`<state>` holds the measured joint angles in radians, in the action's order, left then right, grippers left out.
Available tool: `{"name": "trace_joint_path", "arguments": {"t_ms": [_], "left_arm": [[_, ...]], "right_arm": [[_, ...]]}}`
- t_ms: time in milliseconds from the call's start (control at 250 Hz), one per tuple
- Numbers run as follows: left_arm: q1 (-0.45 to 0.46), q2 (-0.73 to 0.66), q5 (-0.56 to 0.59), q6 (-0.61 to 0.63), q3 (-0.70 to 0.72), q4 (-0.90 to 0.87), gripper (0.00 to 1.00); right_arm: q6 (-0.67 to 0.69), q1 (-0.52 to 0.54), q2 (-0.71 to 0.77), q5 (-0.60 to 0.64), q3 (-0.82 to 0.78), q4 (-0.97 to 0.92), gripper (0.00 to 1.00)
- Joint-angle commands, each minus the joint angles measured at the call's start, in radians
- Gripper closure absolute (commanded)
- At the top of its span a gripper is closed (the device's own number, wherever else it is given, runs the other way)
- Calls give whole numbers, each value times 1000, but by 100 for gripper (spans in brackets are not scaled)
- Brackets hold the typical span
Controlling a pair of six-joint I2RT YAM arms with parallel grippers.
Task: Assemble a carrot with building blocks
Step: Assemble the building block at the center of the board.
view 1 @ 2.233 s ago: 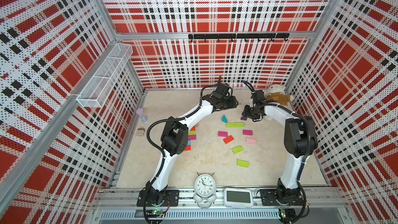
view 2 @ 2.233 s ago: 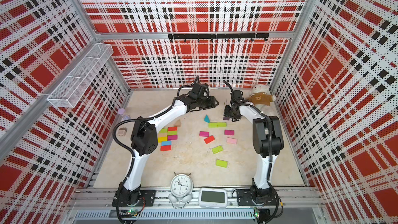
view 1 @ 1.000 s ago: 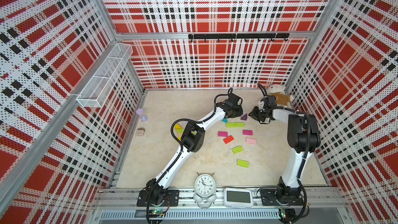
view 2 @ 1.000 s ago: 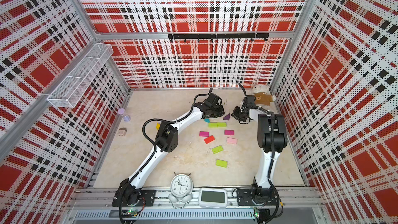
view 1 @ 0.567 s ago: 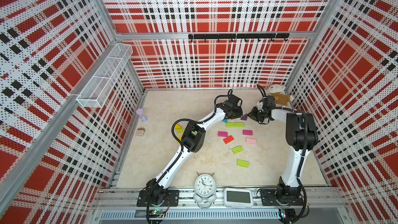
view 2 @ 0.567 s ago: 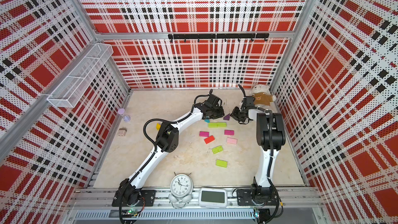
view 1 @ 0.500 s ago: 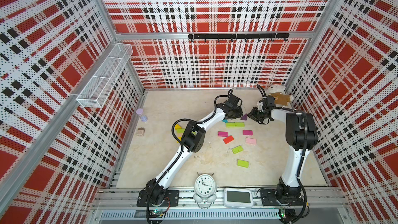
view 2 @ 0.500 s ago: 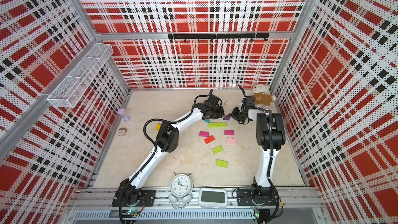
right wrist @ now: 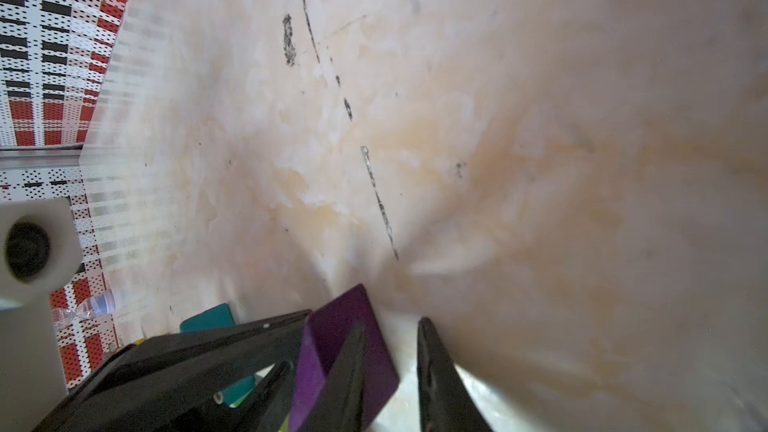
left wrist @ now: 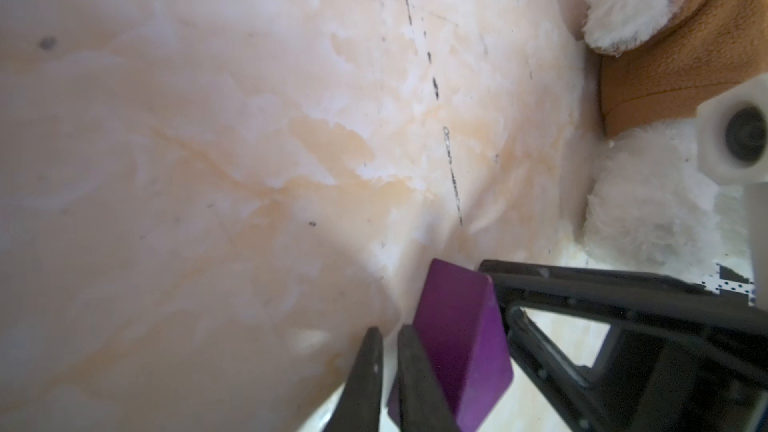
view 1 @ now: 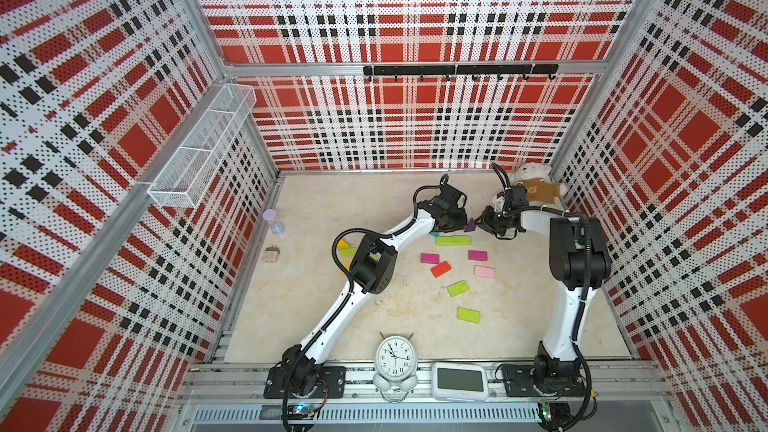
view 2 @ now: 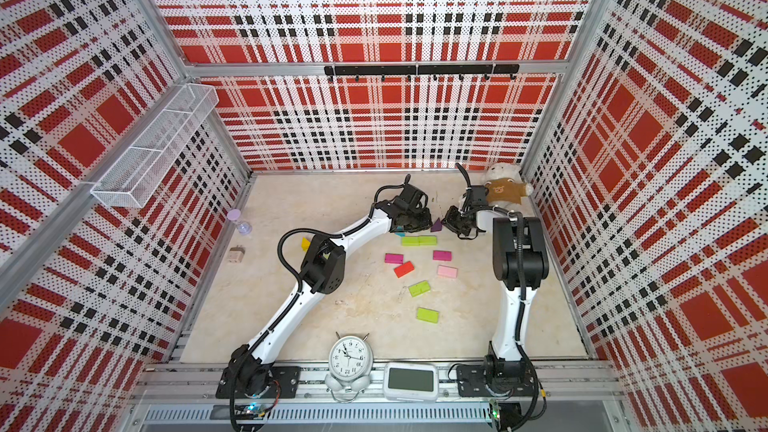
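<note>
The left gripper has reached the purple wedge, jaws now together beside it; right gripper jaws slightly apart

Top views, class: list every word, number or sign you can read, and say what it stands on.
"12" down through "6": hour numerals on the alarm clock dial; the smaller ones are barely legible.
Digital display: screen dark, nothing to read.
Plush bear's shirt: a bear-face picture, no letters.
Blocks: no markings visible.
</note>
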<state>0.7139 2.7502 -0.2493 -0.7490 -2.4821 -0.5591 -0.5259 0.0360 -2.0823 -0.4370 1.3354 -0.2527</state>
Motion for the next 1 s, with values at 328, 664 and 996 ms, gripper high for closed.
{"name": "trace_joint_path", "arguments": {"t_ms": [328,664,996], "left_arm": [[9,-58,-1,31,43,-13,86],[20,-77,-2,43,66,-13,87],[24,-87,-1,52,73,-13,87]], "right_arm": [[-9,10,4,2,-7,27,75],[-11,10,17,2,-25,33,75],[-14,10,39,1,-50,40,76]]}}
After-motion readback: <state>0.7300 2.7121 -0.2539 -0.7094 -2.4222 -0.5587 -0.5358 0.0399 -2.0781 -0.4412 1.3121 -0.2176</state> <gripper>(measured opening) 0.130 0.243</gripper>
